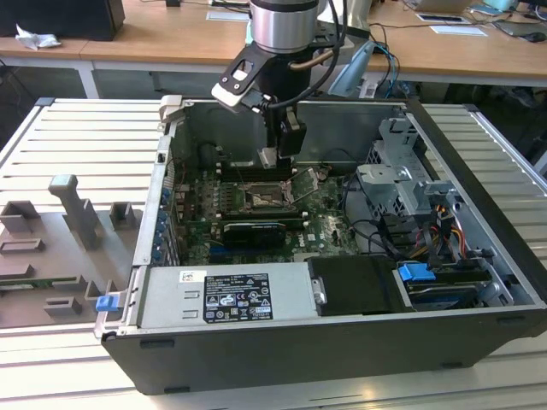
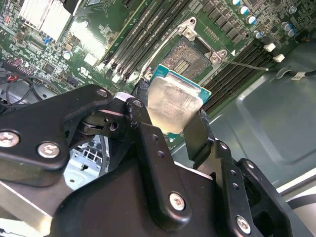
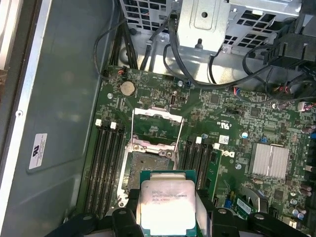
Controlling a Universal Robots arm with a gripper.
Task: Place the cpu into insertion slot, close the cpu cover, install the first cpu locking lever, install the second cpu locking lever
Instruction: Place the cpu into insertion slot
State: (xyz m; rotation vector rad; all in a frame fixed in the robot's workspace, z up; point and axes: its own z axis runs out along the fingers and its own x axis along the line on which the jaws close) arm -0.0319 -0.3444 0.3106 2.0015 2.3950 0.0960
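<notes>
My gripper [image 2: 170, 112] is shut on the cpu [image 2: 174, 96], a flat square chip with a pale silver face and green edge, pinched by two opposite sides between the black fingers [image 2: 196, 132]. It hangs a little above the insertion slot [image 2: 189, 55], whose dark centre lies bare in its silver rim. In the first wrist view the cpu [image 3: 168, 202] overlaps the near edge of the insertion slot [image 3: 147, 162], and the cpu cover [image 3: 157, 123] stands hinged open beyond it. In the exterior view the gripper [image 1: 270, 159] hovers over the insertion slot [image 1: 263, 199] inside the open computer case. A thin wire locking lever [image 2: 247, 64] sticks out sideways.
Long black memory slots [image 3: 106, 163] flank the socket on both sides. A finned heatsink [image 3: 269, 160], black cables [image 3: 232, 74] and a metal drive cage [image 1: 402, 175] lie nearby. The power supply [image 1: 226, 295] and case walls [image 1: 479, 188] enclose the board. Grey fixtures [image 1: 77, 209] sit on the exterior view's left.
</notes>
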